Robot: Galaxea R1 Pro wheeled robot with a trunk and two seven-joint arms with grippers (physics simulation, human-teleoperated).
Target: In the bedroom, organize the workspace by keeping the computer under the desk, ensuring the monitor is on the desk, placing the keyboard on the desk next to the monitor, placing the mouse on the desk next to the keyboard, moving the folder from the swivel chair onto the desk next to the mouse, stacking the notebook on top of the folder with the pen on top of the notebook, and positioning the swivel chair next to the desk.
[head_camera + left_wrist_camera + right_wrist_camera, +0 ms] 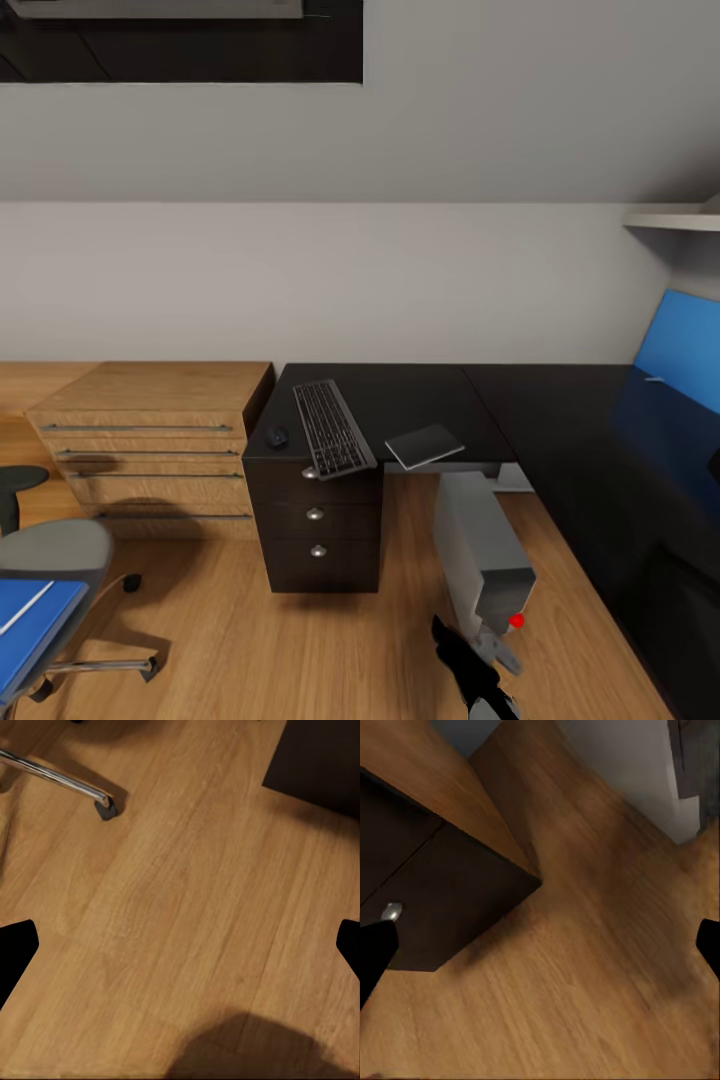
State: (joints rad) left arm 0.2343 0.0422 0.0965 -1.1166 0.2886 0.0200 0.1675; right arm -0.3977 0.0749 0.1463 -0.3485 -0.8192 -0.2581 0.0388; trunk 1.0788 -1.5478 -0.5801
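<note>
On the black desk [560, 420], the dark keyboard [333, 428] lies at an angle with one end over the front edge. The small black mouse [277, 436] sits to its left and the grey notebook [425, 445] to its right. The grey computer [482, 545] stands on the floor under the desk's edge, red dot facing me. The swivel chair [60, 550] at lower left carries the blue folder [30, 620]. My right gripper [540, 945] is open over the floor by the drawers; my left gripper [180, 945] is open above bare planks. Monitor is out of view; the pen lies on the folder.
A light wooden cabinet [150, 440] stands against the desk's black drawer unit [315, 520]. A blue back panel [680, 345] rises at the desk's right. The chair's chrome spoke and castor [105, 808] lie near my left gripper. Open plank floor [300, 650] lies between chair and desk.
</note>
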